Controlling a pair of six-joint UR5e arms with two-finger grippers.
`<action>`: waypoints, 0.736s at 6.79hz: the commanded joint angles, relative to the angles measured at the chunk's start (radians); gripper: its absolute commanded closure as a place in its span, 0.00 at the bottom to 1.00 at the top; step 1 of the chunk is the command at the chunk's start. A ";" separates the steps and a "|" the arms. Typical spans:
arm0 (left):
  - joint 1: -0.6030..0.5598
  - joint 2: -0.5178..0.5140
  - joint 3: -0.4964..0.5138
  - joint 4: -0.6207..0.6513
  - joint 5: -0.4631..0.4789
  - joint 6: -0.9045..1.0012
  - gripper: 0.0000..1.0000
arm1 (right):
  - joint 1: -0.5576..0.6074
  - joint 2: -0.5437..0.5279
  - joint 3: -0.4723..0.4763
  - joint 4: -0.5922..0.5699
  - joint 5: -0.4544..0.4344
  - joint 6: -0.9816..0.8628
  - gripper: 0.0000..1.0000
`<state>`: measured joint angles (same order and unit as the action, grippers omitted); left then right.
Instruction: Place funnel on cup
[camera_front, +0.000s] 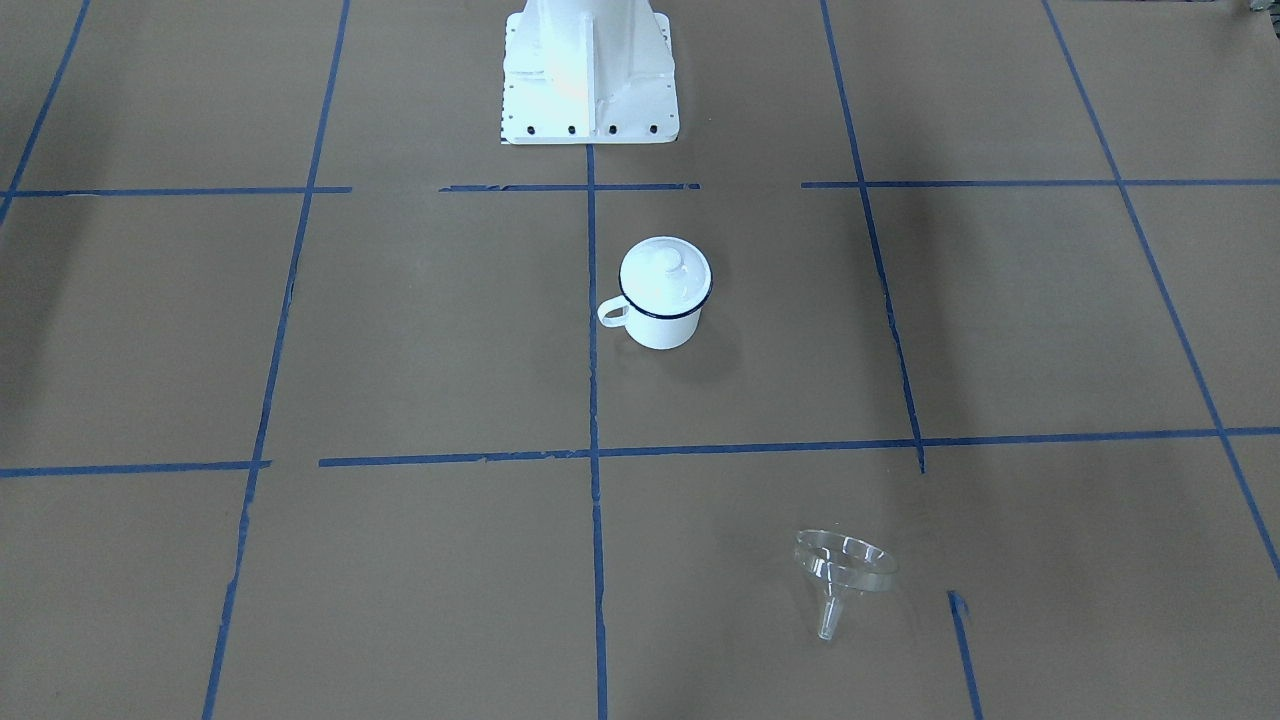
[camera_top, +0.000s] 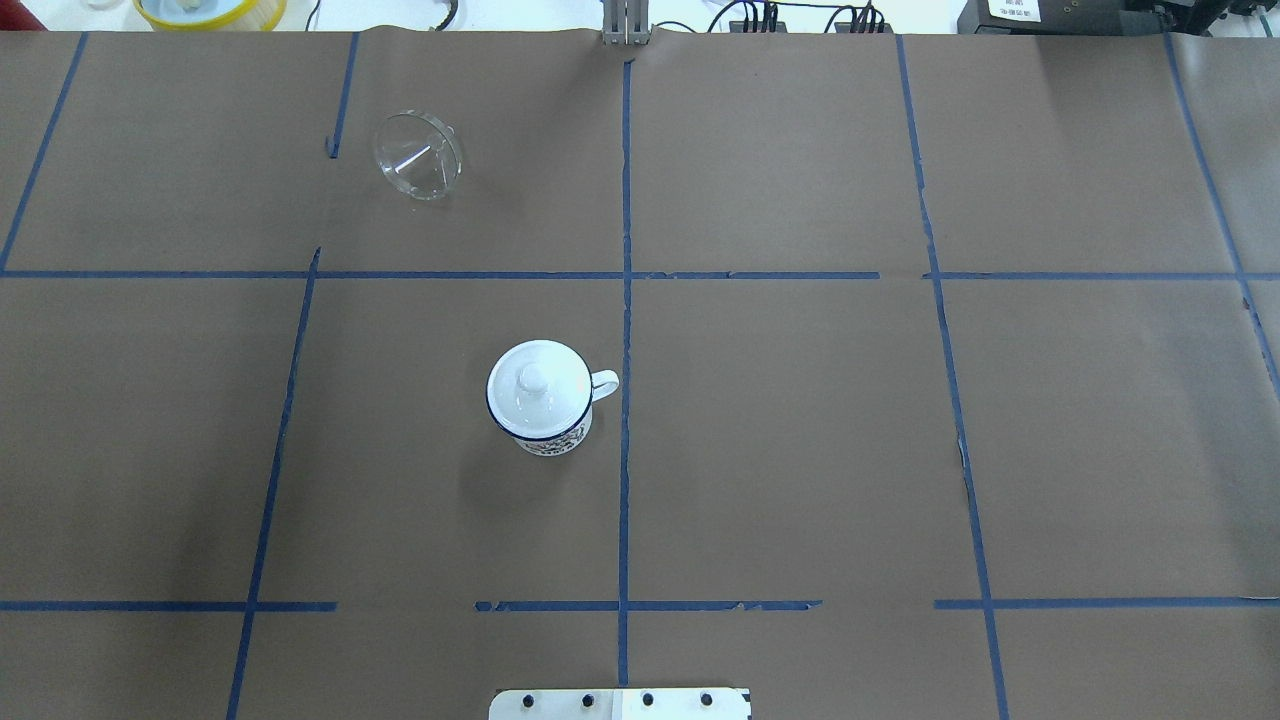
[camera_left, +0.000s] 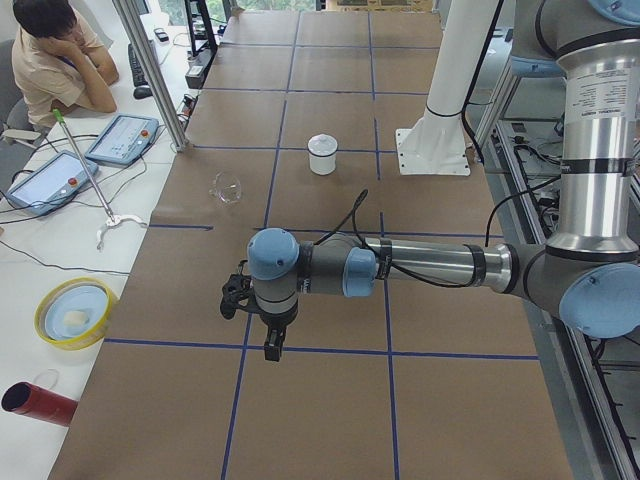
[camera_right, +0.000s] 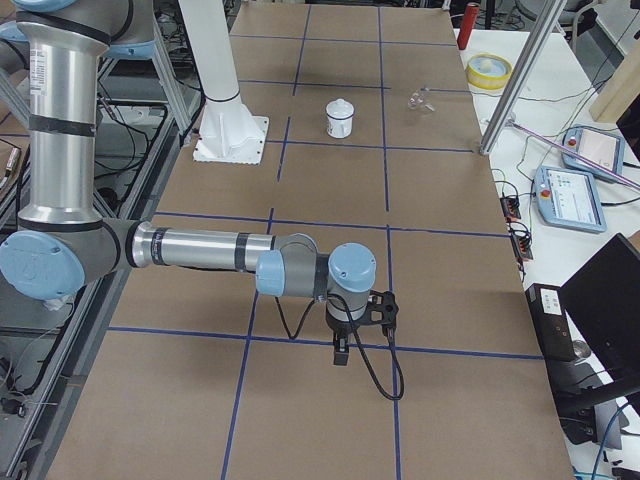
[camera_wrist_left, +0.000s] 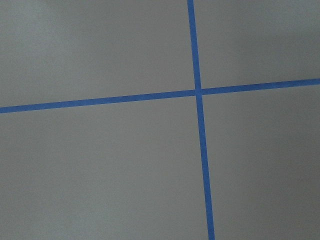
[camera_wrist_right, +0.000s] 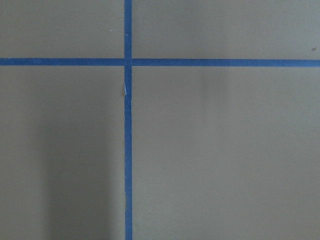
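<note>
The cup stands upright near the table's middle, handle toward the robot's right, with a round white knobbed lid on it; it also shows in the overhead view. The clear funnel lies on its side at the far left of the table, well apart from the cup. My left gripper hangs over bare paper far to the left of both, seen only in the left side view. My right gripper hangs far to the right, seen only in the right side view. I cannot tell whether either is open or shut.
The robot's white base stands behind the cup. Blue tape lines cross the brown paper. Beyond the far edge are a yellow bowl, a red cylinder, tablets, a metal pole and a seated person.
</note>
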<state>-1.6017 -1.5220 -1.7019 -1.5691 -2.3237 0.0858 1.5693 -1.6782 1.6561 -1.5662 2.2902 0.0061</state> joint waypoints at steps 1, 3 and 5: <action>0.083 -0.082 -0.070 -0.006 0.004 -0.008 0.00 | 0.000 0.000 0.001 0.000 0.000 0.000 0.00; 0.154 -0.290 -0.069 -0.028 0.010 -0.011 0.00 | 0.000 0.000 0.001 0.000 0.000 0.000 0.00; 0.225 -0.378 -0.093 -0.099 0.009 -0.084 0.00 | 0.000 0.000 -0.001 0.000 0.000 0.000 0.00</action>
<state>-1.4279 -1.8382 -1.7774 -1.6180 -2.3172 0.0582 1.5692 -1.6781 1.6565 -1.5662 2.2903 0.0061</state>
